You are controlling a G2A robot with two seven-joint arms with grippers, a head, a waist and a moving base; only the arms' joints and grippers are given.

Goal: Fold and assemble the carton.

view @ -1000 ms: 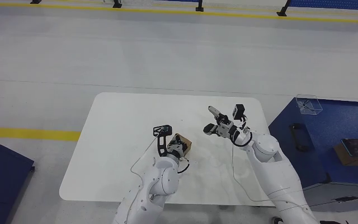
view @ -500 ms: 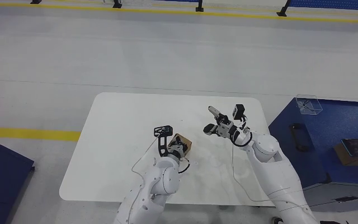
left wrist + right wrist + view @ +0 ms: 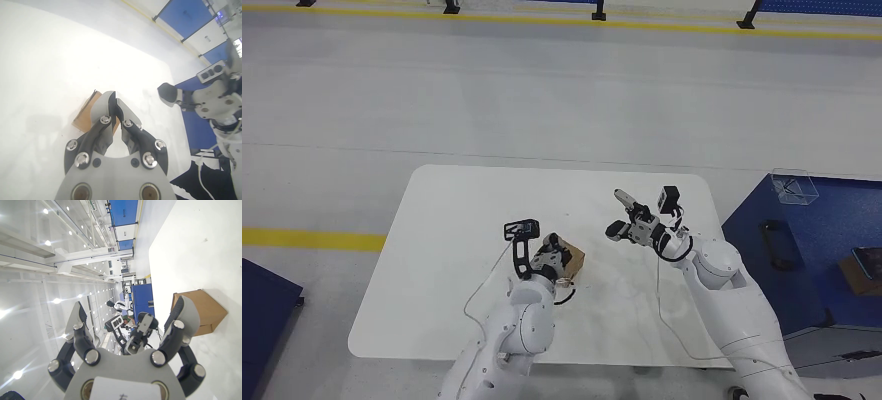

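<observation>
Left end effector (image 3: 115,95) raised slightly, closed over carton (image 3: 84,115); right end effector (image 3: 129,302) spread open.

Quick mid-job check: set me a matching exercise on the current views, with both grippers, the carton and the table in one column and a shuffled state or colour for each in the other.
Things:
1. left gripper
2. right gripper
3. carton
4. table

States or colours:
A. white, with rounded corners
B. fingers spread open, nothing between them
C. brown, resting on the table
D. fingers shut together, close by the carton

Pairs: 1-D, 2-B, 3-C, 4-A
</observation>
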